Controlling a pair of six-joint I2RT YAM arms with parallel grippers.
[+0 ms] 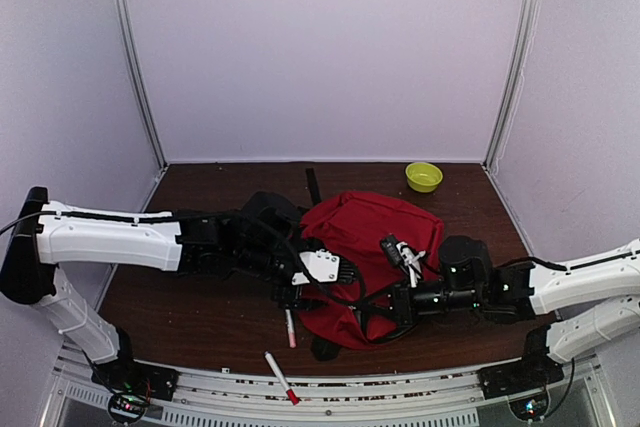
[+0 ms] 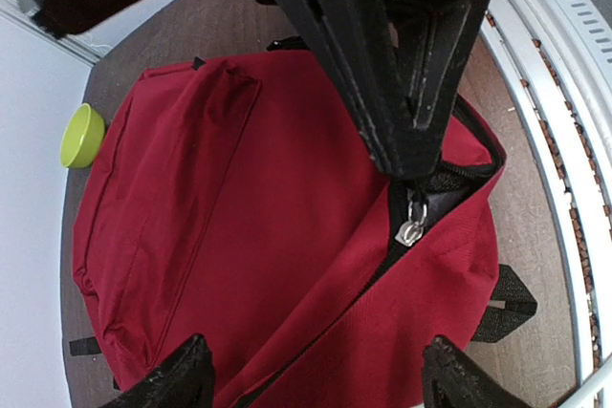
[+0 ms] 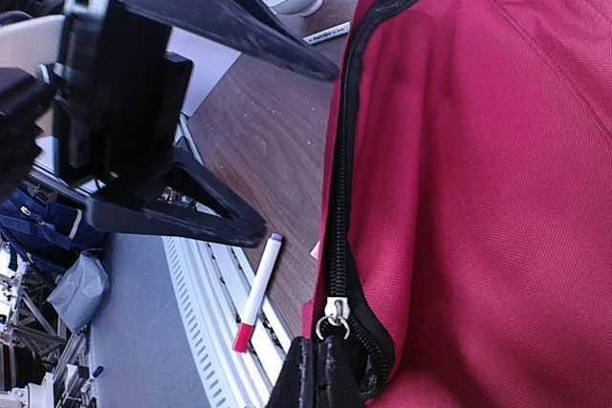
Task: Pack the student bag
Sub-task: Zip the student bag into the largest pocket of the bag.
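Slumping mid-way across the dark wood-grain table (image 1: 190, 307), the soft red woven-fabric backpack (image 1: 365, 227), rounded and edged with a black zip, lies beneath the left gripper (image 2: 320, 377), whose jaws stand wide. The right gripper (image 3: 316, 381), closed tight, touches its zip edge.

The student bag (image 2: 239, 236) hides its inside; the right fingers (image 3: 298, 384) run off-frame.

looking like a robotics lab test cell: being boxed in by plain pale walls (image 1: 320, 47) and aluminium corner posts (image 1: 135, 57), enclosing a dark wood table (image 1: 200, 297), with white robot arms (image 1: 110, 237) bolted to a slotted metal rail (image 1: 400, 389) along its near edge.
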